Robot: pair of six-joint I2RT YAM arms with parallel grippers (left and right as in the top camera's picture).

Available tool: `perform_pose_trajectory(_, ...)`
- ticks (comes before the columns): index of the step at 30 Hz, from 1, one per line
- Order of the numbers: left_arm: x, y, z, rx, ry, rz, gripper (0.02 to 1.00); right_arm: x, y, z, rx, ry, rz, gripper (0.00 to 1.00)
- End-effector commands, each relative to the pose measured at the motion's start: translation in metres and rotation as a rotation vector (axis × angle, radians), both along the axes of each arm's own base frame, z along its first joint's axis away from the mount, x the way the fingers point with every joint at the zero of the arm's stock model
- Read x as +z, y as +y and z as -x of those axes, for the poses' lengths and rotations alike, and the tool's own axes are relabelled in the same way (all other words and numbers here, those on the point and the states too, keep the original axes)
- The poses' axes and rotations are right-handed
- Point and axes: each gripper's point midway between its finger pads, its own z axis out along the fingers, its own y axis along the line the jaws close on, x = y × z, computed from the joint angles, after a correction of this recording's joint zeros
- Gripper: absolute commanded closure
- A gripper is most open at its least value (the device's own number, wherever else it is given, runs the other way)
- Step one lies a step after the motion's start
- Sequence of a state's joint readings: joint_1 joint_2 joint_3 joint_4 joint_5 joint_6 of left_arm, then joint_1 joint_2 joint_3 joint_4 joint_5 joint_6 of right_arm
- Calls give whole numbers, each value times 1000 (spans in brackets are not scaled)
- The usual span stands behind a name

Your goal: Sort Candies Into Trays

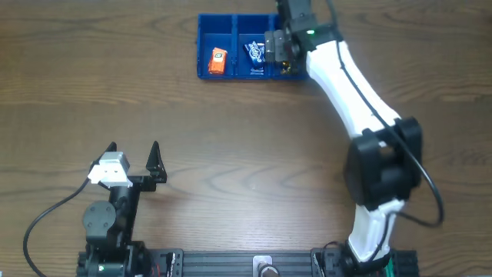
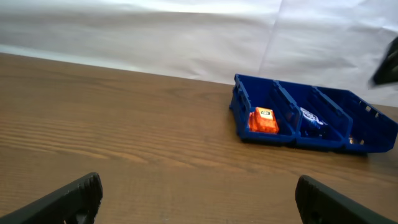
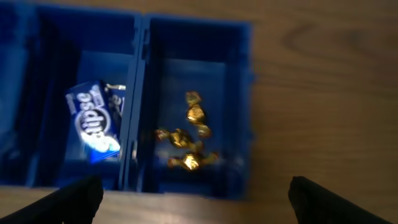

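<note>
With the gold candies (image 3: 186,140) lying in the blue tray's (image 1: 206,31) end compartment beneath the wide, empty right claw (image 3: 196,199), sorting looks finished, so next it probably withdraws; the left claw (image 1: 133,154) rests wide.

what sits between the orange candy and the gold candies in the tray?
The tray's middle compartment, holding two blue packets and walled off from both neighbours. The left wrist view shows all three compartments in a row.
</note>
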State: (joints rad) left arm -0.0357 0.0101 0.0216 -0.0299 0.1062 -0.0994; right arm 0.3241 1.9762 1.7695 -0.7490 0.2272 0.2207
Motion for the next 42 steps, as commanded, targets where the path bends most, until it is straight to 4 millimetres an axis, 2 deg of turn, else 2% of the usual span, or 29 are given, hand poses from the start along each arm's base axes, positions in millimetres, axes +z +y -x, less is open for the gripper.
perform_pose_trajectory(1,-16,-4,1,-23,48,-13,23,113,-38,41,0,-221,24,3)
perform_pose_trajectory(3,-16,-4,1,-23,48,-13,20,129,-50,60,-10,-270,25,3)
perform_pose_trajectory(5,-16,-4,1,-23,48,-14,20,142,-70,87,-40,-323,13,3)
perform_pose_trajectory(9,-16,-4,1,-23,48,-14,20,143,-110,142,-103,-402,-25,3)
perform_pose_trajectory(10,-16,-4,1,-23,48,-13,20,135,-125,169,-135,-444,-27,3)
perform_pose_trajectory(12,-16,-4,1,-23,48,-14,20,121,-134,197,-154,-482,-30,3)
perform_pose_trajectory(14,-16,-4,1,-23,47,-14,23,96,-143,225,-178,-505,-36,3)
perform_pose_trajectory(18,-16,-4,1,-23,48,-14,20,59,-144,254,-163,-564,-87,3)
perform_pose_trajectory(22,-16,-4,1,-23,47,-14,23,46,-143,270,-165,-673,-130,3)
perform_pose_trajectory(30,-16,-4,1,-23,47,-14,20,39,-140,278,-142,-829,-156,3)
perform_pose_trajectory(37,-16,-4,1,-23,48,-14,23,24,-121,261,-41,-891,-212,3)
perform_pose_trajectory(42,-16,-4,1,-23,47,-14,20,-3,-117,255,-28,-874,-217,3)
